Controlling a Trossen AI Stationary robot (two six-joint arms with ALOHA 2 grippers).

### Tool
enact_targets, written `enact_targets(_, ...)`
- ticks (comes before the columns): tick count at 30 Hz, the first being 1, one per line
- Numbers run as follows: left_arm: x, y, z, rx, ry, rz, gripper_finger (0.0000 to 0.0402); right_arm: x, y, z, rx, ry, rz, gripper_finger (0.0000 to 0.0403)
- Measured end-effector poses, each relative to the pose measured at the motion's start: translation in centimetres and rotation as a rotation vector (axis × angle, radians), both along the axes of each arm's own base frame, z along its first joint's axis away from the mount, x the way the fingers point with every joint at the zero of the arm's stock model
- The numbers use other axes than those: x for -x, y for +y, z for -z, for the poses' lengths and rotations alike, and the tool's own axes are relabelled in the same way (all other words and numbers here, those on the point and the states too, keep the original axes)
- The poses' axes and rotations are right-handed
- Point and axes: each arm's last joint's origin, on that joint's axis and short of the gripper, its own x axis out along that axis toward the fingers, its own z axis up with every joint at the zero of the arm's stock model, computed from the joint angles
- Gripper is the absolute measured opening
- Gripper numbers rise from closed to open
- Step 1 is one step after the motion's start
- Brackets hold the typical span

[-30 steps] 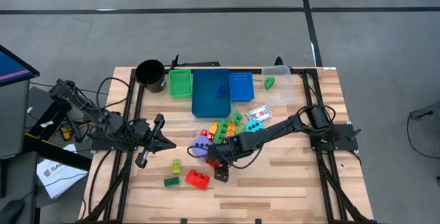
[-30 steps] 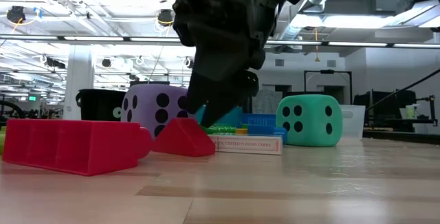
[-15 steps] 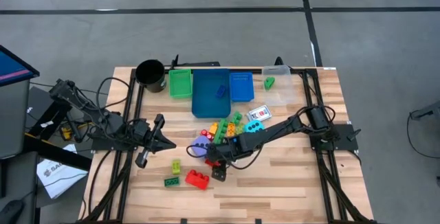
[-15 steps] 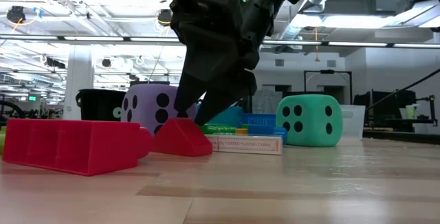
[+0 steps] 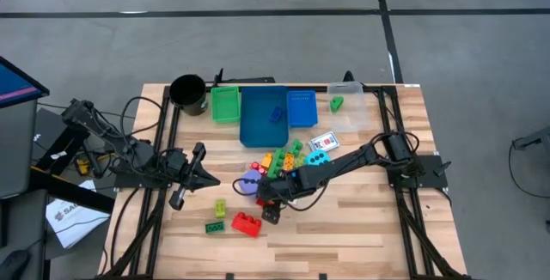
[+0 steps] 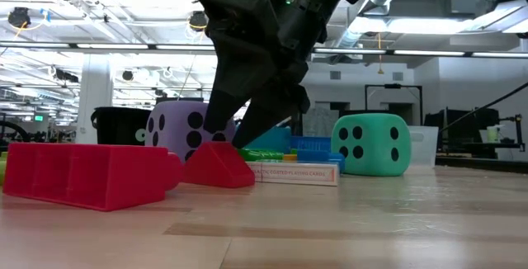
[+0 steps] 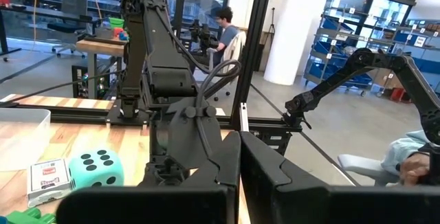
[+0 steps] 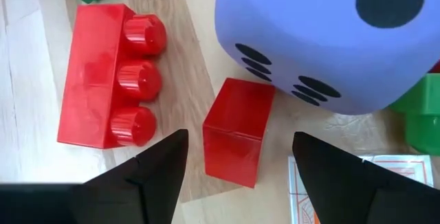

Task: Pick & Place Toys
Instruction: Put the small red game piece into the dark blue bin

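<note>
A small red brick [image 8: 237,131] lies on the wooden table beside the purple dotted dice [image 8: 323,38]. My right gripper [image 8: 239,140] hangs over it, slanting down and open, with one finger on either side of the brick and a gap to each. A long red brick [image 8: 110,80] with three studs lies close by. In the low view the small red brick [image 6: 219,167] sits just below the fingers, with the teal dice [image 6: 371,143] and a card box [image 6: 297,172] behind. My left gripper [image 5: 176,201] waits shut at the table's left.
Along the far edge stand a black cup [image 5: 188,93], a green tray [image 5: 225,104], a large blue tray [image 5: 258,121], a small blue tray [image 5: 302,108] and a clear tray [image 5: 351,112]. Loose bricks [image 5: 279,160] lie beyond the purple dice. A green brick [image 5: 214,227] and a yellow brick [image 5: 220,208] lie nearer the left.
My right gripper has rolled a little about its own axis above the small red brick, and its fingertips have swung slightly toward the table's left. The opening is unchanged. The brick and the other toys have stayed put.
</note>
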Motion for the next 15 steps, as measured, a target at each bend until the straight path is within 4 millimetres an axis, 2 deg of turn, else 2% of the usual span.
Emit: enact_targets(15,0.0,0.0,0.0,0.003,0.0,0.0,0.0001,0.1,1.2,-0.2,-0.011,-0.028,-0.027,0.026)
